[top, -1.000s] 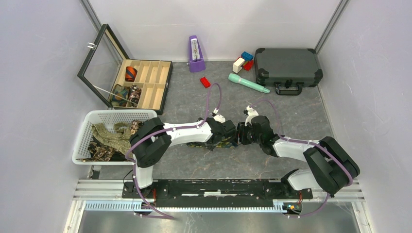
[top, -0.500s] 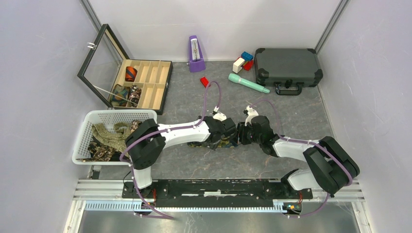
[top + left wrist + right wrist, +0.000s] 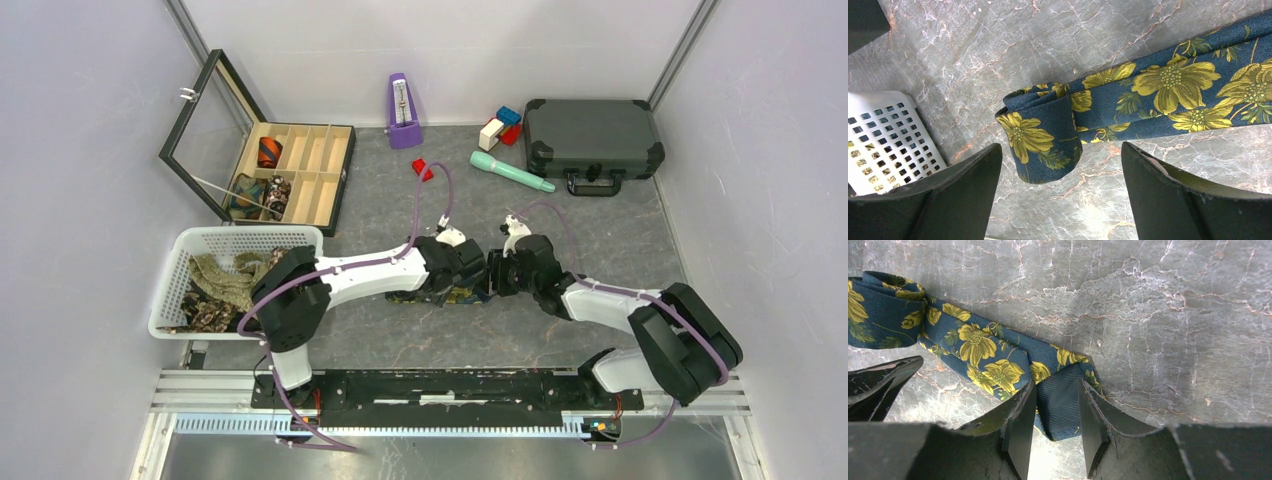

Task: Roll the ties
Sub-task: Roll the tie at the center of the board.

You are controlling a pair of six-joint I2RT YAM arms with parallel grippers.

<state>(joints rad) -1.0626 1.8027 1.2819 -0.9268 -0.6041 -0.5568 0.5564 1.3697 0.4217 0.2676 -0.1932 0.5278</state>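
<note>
**Mid-roll on the grey marbled table (image 3: pixel 948 60).** A navy fabric necktie printed with yellow flowers (image 3: pixel 1168 95) lies flat between my two arms, one end wound into a small loose coil (image 3: pixel 1040 132). My left gripper (image 3: pixel 1060 152) hangs over that coil with its jaws spread wide, one finger on each side and neither touching the cloth. I read it as released and lined up to close on the coil for another turn. My right gripper (image 3: pixel 1057 392) is parted around the tie's far tip, where the ribbed lining shows. I judge that a pinch here would anchor the strip and hold it straight so the coil winds evenly. More loose ties (image 3: pixel 225 280) lie in the white plastic basket (image 3: pixel 172 270) at the left, and finished rolls (image 3: pixel 268 152) sit in the wooden compartment box (image 3: pixel 345 160) behind it.
</note>
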